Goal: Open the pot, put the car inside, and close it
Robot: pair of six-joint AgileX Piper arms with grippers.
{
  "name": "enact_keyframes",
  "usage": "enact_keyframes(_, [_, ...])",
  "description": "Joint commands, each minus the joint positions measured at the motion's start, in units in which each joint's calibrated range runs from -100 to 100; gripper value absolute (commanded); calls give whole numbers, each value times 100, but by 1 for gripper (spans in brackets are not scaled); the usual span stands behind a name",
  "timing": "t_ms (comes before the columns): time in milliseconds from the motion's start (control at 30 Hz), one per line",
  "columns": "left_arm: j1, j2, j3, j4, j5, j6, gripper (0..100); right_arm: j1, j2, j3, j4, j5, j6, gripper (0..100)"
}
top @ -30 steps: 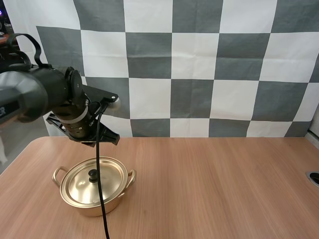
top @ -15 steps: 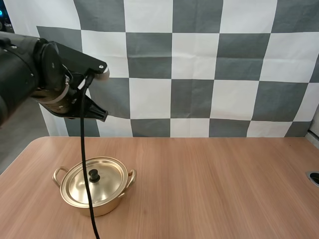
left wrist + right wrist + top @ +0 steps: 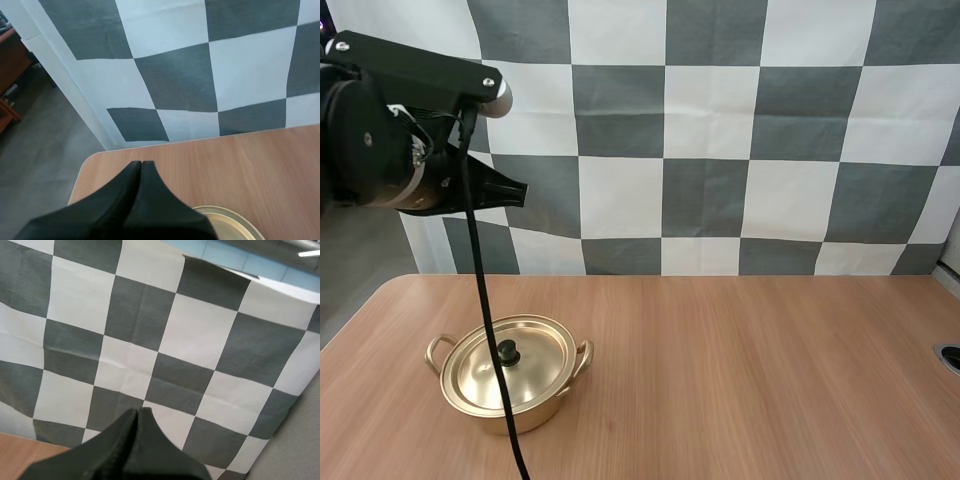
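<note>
A gold pot (image 3: 510, 385) stands on the left part of the table with its lid (image 3: 485, 375) on; the lid has a black knob (image 3: 507, 351). My left gripper (image 3: 520, 190) hangs high above and behind the pot, well clear of it. In the left wrist view its fingers (image 3: 141, 166) lie together as one dark wedge with nothing between them, over the table's far left corner, and the lid's rim (image 3: 232, 225) shows just beside them. My right gripper (image 3: 137, 412) is also shut on nothing and faces the backdrop.
The wooden table (image 3: 750, 380) stretches bare to the right of the pot. A small dark round fitting (image 3: 950, 357) sits at its right edge. The table's rounded far left corner (image 3: 92, 160) is near the left gripper.
My left arm has risen up and to the left, away from the pot. The pot and its lid have not moved.
</note>
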Motion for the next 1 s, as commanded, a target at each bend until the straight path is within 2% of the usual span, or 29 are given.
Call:
enact_keyframes(0, [0, -160, 186, -69, -452, -636, 0, -5, -335, 519, 124, 12, 7, 0])
enact_keyframes(100, [0, -485, 841, -124, -1923, -747, 0, -5, -803, 1255, 292, 12, 51, 0])
enact_keyframes(200, [0, -785, 1703, -124, -3588, -771, 0, -5, -1151, 2091, 126, 12, 508, 0])
enact_keyframes(300, [0, -1116, 2617, -43, -4971, -771, 0, -5, -1327, 2953, -320, -972, 1025, 0])
enact_keyframes(400, [0, -1549, 3501, 39, -5830, -771, 0, -5, -1305, 3808, -735, -2075, 1467, 0])
enact_keyframes(467, [0, -1876, 3878, 39, -6144, -771, 0, -5, -1247, 4347, -857, -2798, 1689, 0])
enact_keyframes(567, [0, -2454, 4470, -12, -6700, -771, 0, -5, -1135, 4972, -838, -3548, 1715, 0])
enact_keyframes(633, [-48, -2825, 4796, -41, -6869, -771, 0, -5, -1106, 5378, -811, -4136, 1715, 0])
enact_keyframes(800, [-181, -3574, 5422, -41, -6864, -771, 0, -5, -1286, 6397, -796, -5964, 1715, 0])
enact_keyframes(967, [-188, -4085, 5901, -294, -6864, -771, 0, -81, -1887, 7284, -796, -7483, 1715, 0])
